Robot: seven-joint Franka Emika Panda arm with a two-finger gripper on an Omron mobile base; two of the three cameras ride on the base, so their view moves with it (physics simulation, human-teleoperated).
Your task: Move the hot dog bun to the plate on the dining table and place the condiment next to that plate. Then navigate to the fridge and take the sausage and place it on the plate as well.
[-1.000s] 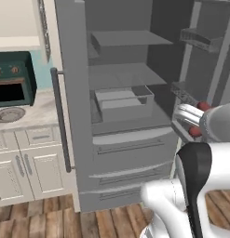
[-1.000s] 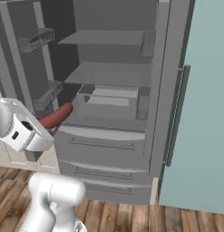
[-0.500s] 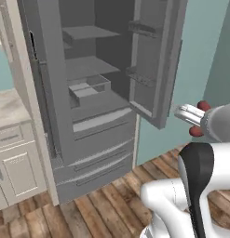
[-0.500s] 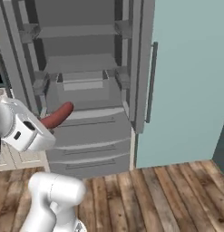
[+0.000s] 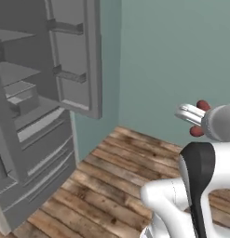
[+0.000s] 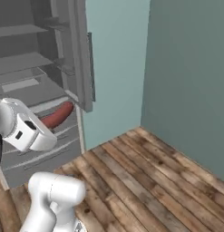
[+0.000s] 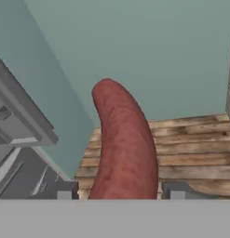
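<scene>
The base turns away from the fridge [image 5: 37, 121]: one second ago the open compartments faced both base cameras squarely, whereas now the fridge sits at the left edge and teal wall [image 6: 186, 77] and wooden floor [image 6: 145, 181] occupy the rest. Beyond the fingers [image 7: 179, 189], the backdrop changes from shelves to wall and floorboards.

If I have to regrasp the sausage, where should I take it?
Grip the sausage mid-length, across its narrow width, coming square to its long axis. It is long, round and slightly curved, and the gripper holds it around the middle, leaving an end sticking out on each side.
</scene>
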